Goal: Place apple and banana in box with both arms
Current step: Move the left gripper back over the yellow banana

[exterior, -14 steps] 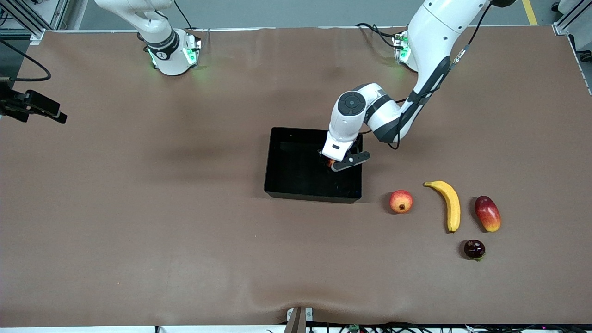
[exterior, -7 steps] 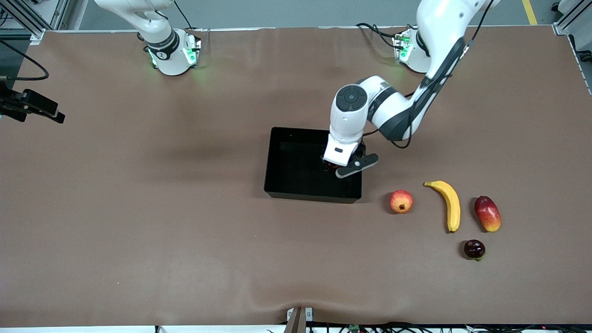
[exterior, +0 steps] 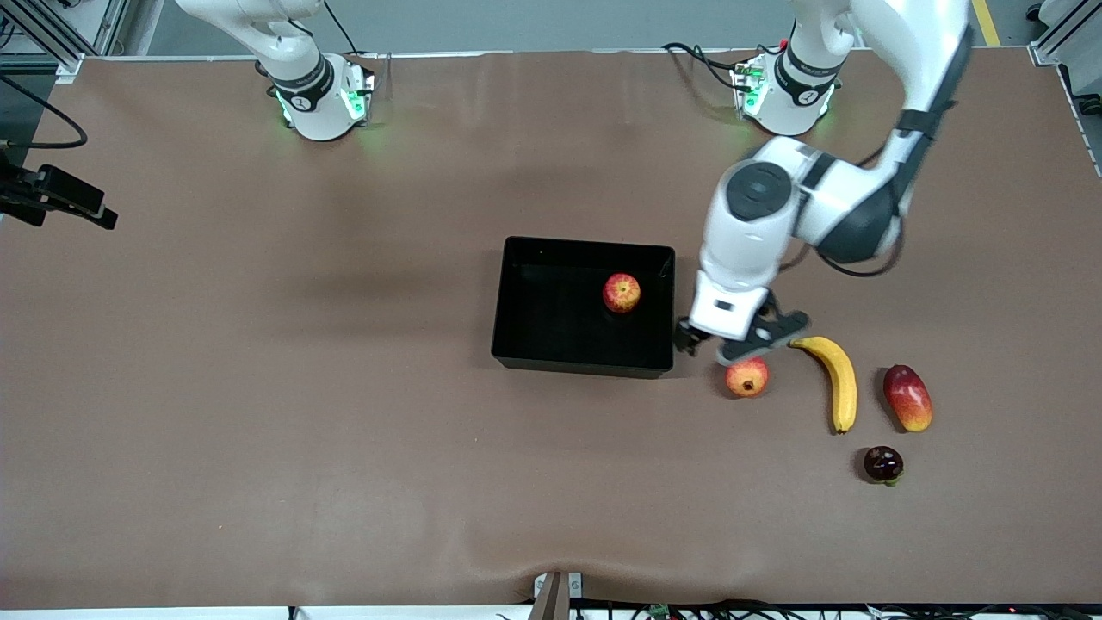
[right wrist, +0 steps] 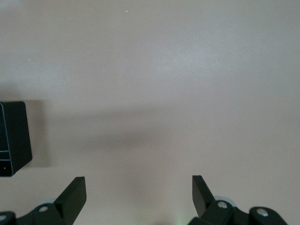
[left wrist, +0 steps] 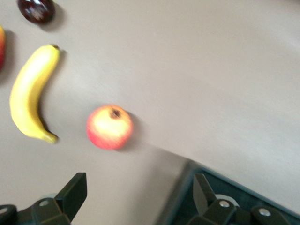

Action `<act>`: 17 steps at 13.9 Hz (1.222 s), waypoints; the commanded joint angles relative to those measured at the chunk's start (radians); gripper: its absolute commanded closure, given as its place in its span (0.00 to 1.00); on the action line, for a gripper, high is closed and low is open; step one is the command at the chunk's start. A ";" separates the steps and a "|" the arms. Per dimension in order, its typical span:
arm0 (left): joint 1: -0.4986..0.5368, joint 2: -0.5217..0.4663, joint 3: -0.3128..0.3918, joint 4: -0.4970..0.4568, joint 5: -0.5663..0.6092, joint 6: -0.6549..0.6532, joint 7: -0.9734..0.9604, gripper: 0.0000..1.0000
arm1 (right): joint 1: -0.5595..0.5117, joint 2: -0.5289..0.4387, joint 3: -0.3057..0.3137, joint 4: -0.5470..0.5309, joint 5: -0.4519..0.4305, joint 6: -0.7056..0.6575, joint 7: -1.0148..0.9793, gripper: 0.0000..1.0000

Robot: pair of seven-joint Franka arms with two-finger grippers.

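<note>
Already the apple (exterior: 621, 292) lies in the box (exterior: 516, 344), so that half looks done. The left tool (exterior: 739, 341), fingers spread and empty, hangs over the counter (exterior: 344, 430) just beside the box's wall, directly above the orange-red fruit (exterior: 746, 377); the banana (exterior: 838, 379) lies just past that fruit, toward the left arm's end. The right tool (right wrist: 138, 197) waits open over bare counter, likely kept clear for its turn.
</note>
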 commanded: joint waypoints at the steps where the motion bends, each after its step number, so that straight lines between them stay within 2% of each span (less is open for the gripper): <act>1: 0.114 -0.012 -0.009 -0.029 0.002 -0.011 0.152 0.00 | -0.016 -0.005 0.008 0.015 0.002 -0.013 0.003 0.00; 4: 0.246 0.019 -0.009 -0.041 0.001 0.001 0.338 0.00 | -0.028 -0.004 0.008 0.021 0.011 -0.013 0.002 0.00; 8: 0.378 0.118 -0.011 -0.038 -0.001 0.067 0.490 0.00 | -0.030 -0.002 0.008 0.022 0.014 -0.011 0.002 0.00; 14: 0.431 0.260 -0.008 -0.033 0.002 0.173 0.590 0.00 | -0.030 -0.002 0.008 0.029 0.011 -0.011 0.002 0.00; 17: 0.451 0.274 -0.006 -0.038 0.007 0.173 0.645 0.00 | -0.028 -0.002 0.008 0.029 0.005 -0.011 -0.007 0.00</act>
